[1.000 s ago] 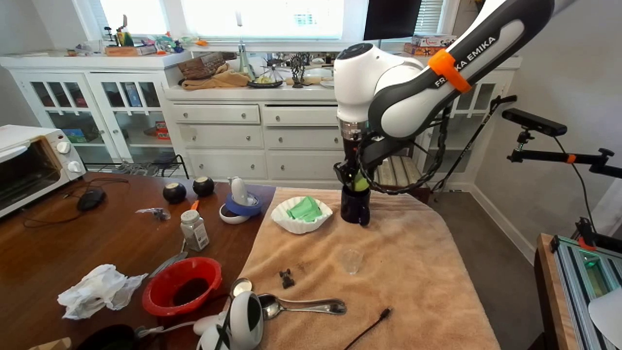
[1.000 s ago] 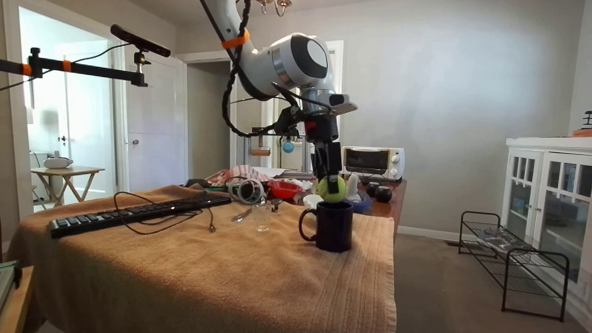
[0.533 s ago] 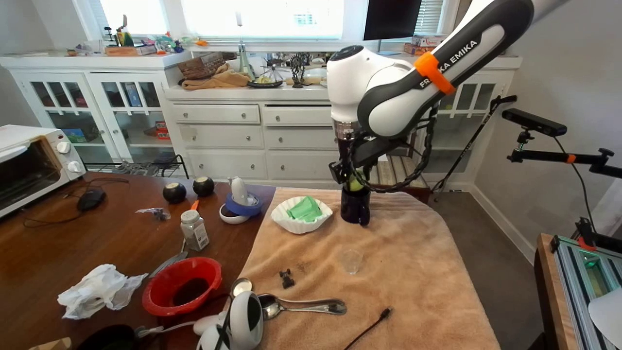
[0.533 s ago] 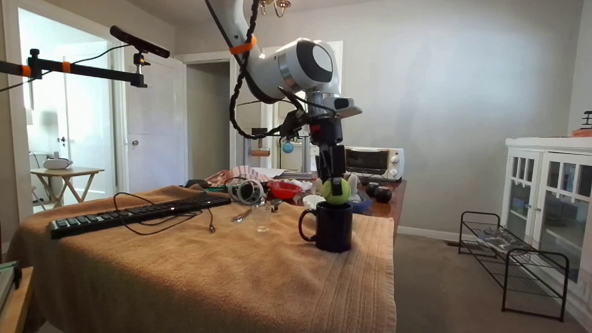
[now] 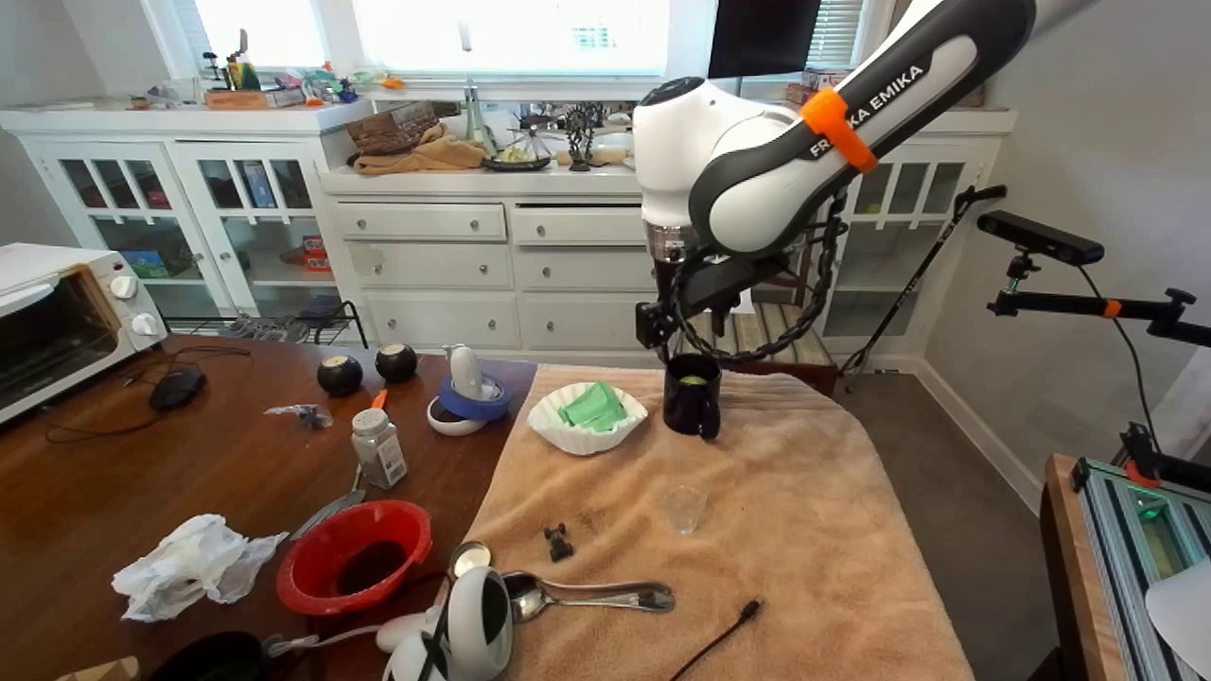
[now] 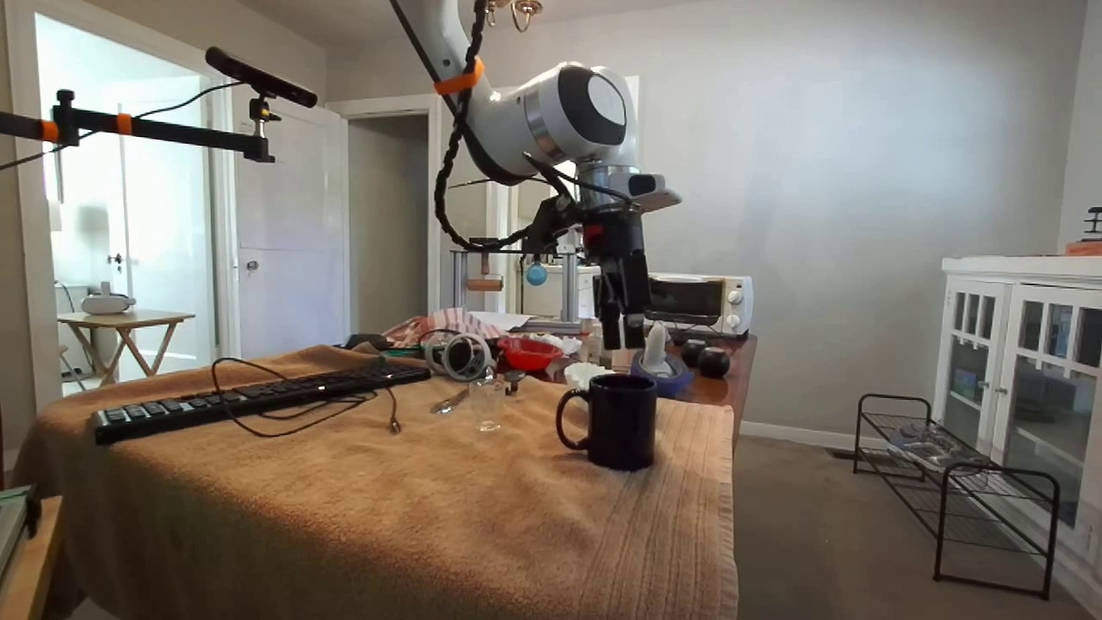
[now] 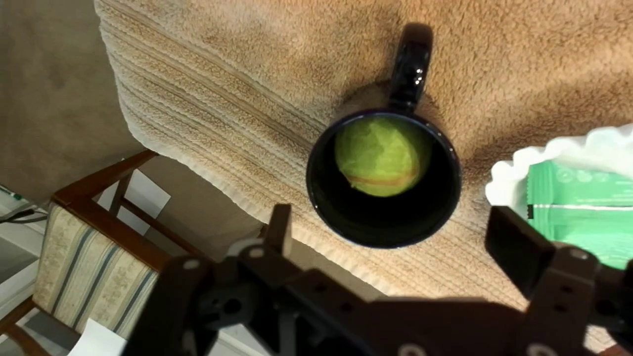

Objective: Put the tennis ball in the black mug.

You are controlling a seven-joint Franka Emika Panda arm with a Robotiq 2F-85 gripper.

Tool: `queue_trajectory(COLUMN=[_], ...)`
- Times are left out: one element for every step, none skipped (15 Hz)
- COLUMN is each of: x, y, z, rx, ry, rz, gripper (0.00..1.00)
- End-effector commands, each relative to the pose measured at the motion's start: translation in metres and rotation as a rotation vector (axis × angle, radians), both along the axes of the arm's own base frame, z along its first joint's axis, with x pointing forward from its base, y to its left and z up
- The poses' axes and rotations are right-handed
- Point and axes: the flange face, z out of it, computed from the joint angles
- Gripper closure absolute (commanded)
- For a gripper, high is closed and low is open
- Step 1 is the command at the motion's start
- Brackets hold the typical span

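The yellow-green tennis ball point(image 7: 378, 158) lies inside the black mug point(image 7: 390, 225), below its rim. A bit of the ball point(image 5: 693, 380) shows through the mug's mouth in an exterior view. From the opposite side, the upright mug point(image 6: 622, 426) hides the ball entirely. My gripper point(image 7: 395, 230) stands open above the mug, its fingers spread wider than the mug's rim and nothing held between them. In an exterior view the gripper point(image 6: 622, 332) hangs just over the mug, apart from it.
Beside the mug sits a white fluted dish point(image 5: 575, 441) with a green packet point(image 5: 594, 407). A clear glass point(image 5: 685, 511) and spoons point(image 5: 605, 594) lie nearer that camera. A black keyboard point(image 6: 258, 400) rests on the towel. The towel-covered table's edge runs close behind the mug.
The ball, earlier gripped at the mug's mouth, has been let go and has dropped inside. The gripper came down slightly, then opened and rose a little.
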Motion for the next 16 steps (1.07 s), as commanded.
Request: queue_trajectory(x=[0.000,-0.004,-0.007,-0.012,-0.014,-0.019,-0.020,-0.023,-0.026,-0.029,-0.031,-0.032,-0.034,-0.023,-0.025,-0.026], y=[0.002,0.006,0.009,0.013,0.016,0.018,0.021,0.021,0.022,0.023,0.023,0.026,0.026,0.026,0.027,0.027], z=[0.001,0.001,0.000,0.000,0.001,0.003,0.004,0.005,0.006,0.007,0.006,0.004,0.003,0.003,0.002,0.001], rx=[0.017,0.036,0.051,0.068,0.078,0.083,0.090,0.087,0.088,0.091,0.093,0.100,0.104,0.088,0.092,0.095], ry=[0.041,0.082,0.121,0.147,0.170,0.178,0.195,0.200,0.209,0.220,0.235,0.255,0.275,0.236,0.247,0.253], rz=[0.008,0.051,0.095,0.152,0.200,0.261,0.313,0.371,0.428,0.485,0.539,0.590,0.640,0.556,0.590,0.609], gripper=[0.00,0.00,0.01,0.00,0.00,0.00,0.00,0.00,0.00,0.00,0.00,0.00,0.00,0.00,0.00,0.00])
